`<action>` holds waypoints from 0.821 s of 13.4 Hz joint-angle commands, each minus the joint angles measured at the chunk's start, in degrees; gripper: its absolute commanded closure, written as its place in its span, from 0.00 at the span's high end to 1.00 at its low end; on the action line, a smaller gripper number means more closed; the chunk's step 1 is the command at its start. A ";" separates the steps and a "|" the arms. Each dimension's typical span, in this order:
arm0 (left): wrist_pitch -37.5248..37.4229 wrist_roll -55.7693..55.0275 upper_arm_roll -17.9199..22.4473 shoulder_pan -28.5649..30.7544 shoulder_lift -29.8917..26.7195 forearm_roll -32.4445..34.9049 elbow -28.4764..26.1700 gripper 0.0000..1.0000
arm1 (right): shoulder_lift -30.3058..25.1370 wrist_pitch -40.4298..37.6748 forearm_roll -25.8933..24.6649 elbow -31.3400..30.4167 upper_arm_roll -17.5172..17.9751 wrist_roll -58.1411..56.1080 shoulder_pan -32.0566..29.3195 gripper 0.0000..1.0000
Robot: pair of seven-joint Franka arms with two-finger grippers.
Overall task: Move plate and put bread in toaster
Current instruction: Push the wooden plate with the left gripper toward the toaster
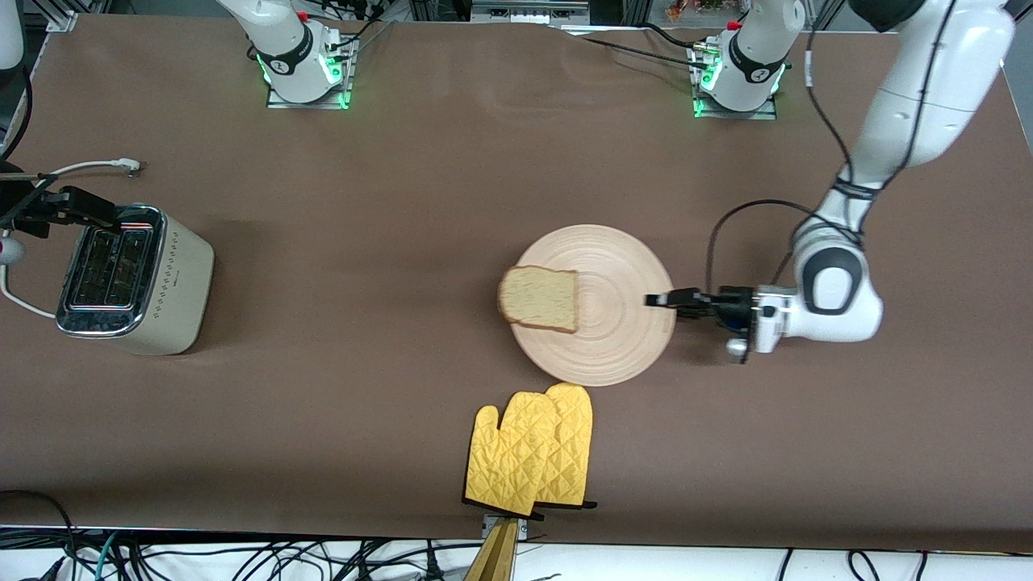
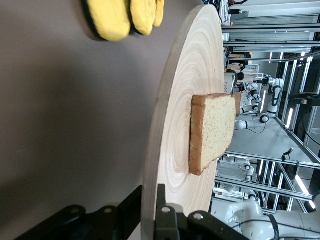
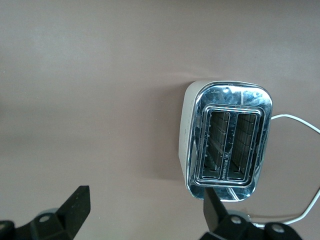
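One plate rim in left gripper

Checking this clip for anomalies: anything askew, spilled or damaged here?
Nothing spilled or damaged. The bread lies off-centre, overhanging the plate rim toward the toaster. The left gripper is shut on the plate's edge; the right gripper hangs open over the toaster.

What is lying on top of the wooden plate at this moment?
One slice of bread lies on the plate, overhanging the rim toward the right arm's end. The left gripper is shut on the rim at the left arm's end. The wood under the bread is covered.
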 commanded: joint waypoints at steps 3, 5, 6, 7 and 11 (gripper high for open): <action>9.85 0.96 0.82 -11.99 2.20 -11.63 0.27 0.00 | 1.15 0.27 0.00 0.69 0.23 -1.02 -0.29 1.00; 12.75 1.05 0.91 -15.95 4.23 -15.33 1.50 0.00 | 2.12 0.27 0.00 0.69 0.23 -1.02 -0.20 1.00; 14.33 1.05 0.91 -17.10 4.93 -15.95 1.76 0.00 | 2.21 0.27 0.09 0.69 0.32 -1.02 -0.28 1.00; 15.83 1.05 0.91 -17.72 5.29 -17.00 1.77 0.00 | 2.38 0.27 0.00 0.69 0.32 -1.02 -0.20 1.00; 17.07 1.14 0.91 -19.04 6.61 -17.62 1.77 0.00 | 3.53 0.36 0.61 -0.01 0.32 -0.14 0.06 1.00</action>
